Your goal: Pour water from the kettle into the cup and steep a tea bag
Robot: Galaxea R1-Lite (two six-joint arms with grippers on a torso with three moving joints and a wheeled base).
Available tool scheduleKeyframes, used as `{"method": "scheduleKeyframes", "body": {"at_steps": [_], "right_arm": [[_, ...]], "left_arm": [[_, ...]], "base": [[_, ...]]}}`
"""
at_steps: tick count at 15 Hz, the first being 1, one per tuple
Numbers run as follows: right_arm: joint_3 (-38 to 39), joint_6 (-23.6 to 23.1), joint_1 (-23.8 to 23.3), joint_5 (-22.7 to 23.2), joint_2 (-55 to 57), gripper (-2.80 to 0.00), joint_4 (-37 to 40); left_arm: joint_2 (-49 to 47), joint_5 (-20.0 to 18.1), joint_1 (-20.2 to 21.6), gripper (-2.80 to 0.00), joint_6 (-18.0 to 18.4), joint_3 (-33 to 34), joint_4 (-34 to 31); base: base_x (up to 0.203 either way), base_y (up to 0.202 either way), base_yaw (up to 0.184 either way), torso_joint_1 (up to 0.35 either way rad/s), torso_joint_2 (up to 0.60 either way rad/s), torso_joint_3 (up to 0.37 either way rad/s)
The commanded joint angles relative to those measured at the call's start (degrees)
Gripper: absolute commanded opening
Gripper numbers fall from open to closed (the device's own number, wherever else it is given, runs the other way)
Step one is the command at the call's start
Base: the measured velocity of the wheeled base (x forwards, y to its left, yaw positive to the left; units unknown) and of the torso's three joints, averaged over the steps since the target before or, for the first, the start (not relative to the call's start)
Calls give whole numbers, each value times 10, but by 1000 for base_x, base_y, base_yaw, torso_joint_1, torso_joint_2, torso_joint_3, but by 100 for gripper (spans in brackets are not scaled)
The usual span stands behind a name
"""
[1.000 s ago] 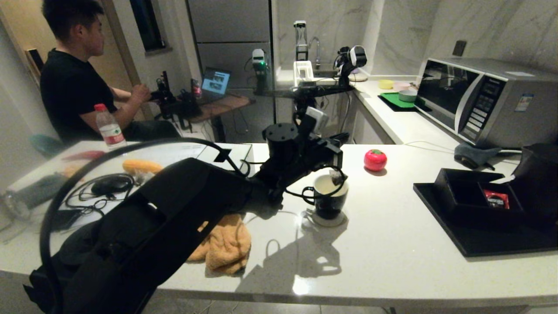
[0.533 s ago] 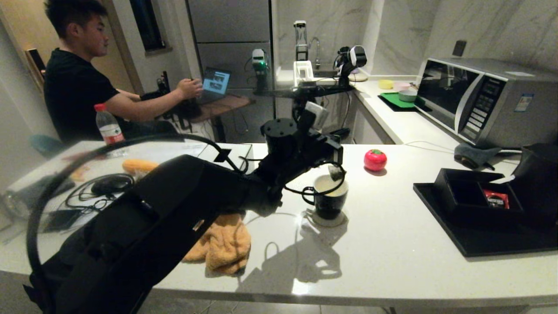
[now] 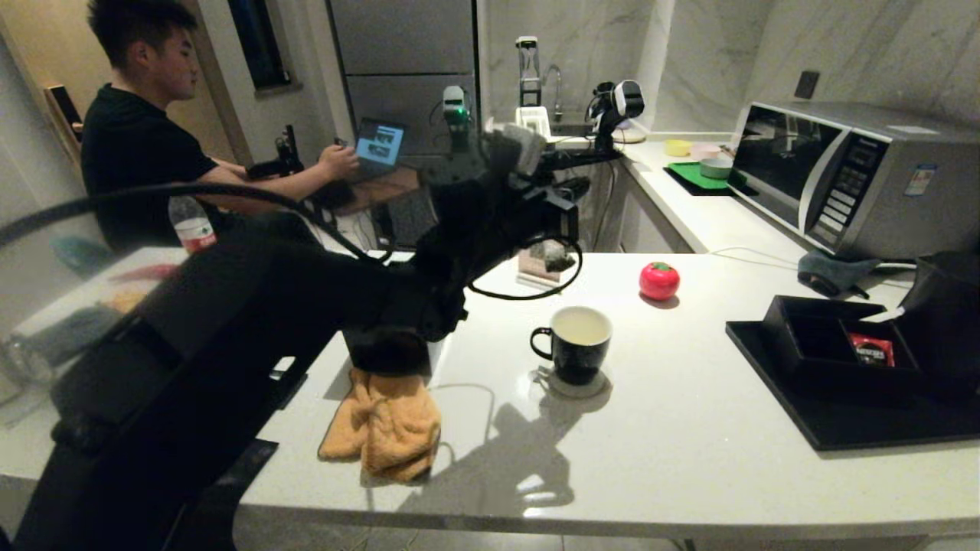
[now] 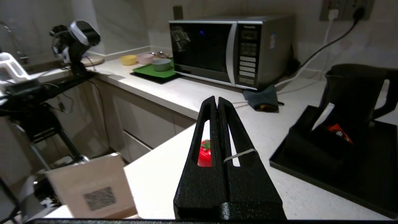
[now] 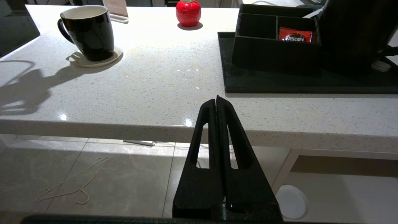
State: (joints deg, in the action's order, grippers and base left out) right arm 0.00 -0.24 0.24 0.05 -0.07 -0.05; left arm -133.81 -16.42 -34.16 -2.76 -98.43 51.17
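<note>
The black cup (image 3: 576,360) stands on a round coaster mid-counter, with pale water (image 3: 583,324) inside; it also shows in the right wrist view (image 5: 90,37). My left gripper (image 3: 566,226) hangs above and behind the cup, shut on the tea bag's thin string (image 4: 239,154), which crosses one finger. The small grey tea bag (image 3: 553,256) dangles under it, clear of the cup. The black kettle (image 4: 354,90) stands at the far right on a black tray (image 3: 842,436). My right gripper (image 5: 216,99) is shut and parked above counter height, just off the front edge.
On the tray, a black compartmented box (image 3: 811,329) holds a red sachet (image 3: 871,350). A red tomato-shaped thing (image 3: 658,280) sits behind the cup, an orange cloth (image 3: 390,425) lies front left, and a microwave (image 3: 850,176) stands back right. A person (image 3: 138,153) sits at a laptop, back left.
My left arm has risen and drawn back to the left, lifting the tea bag out of the cup. The person reached to the laptop.
</note>
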Motion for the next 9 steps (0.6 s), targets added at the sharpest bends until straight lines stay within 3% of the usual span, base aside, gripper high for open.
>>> {"method": "scheduleKeyframes", "body": {"at_steps": [1,9], "right_arm": [[0,0,0,0,1,-280,0],[0,0,0,0,1,-280,0]], "left_arm": [[41,-1,21,-280,-1,-1,-13],[133,0,148,-280,-1,1,-70]], "base": [[0,0,0,0,0,0],[0,0,0,0,0,0]]}}
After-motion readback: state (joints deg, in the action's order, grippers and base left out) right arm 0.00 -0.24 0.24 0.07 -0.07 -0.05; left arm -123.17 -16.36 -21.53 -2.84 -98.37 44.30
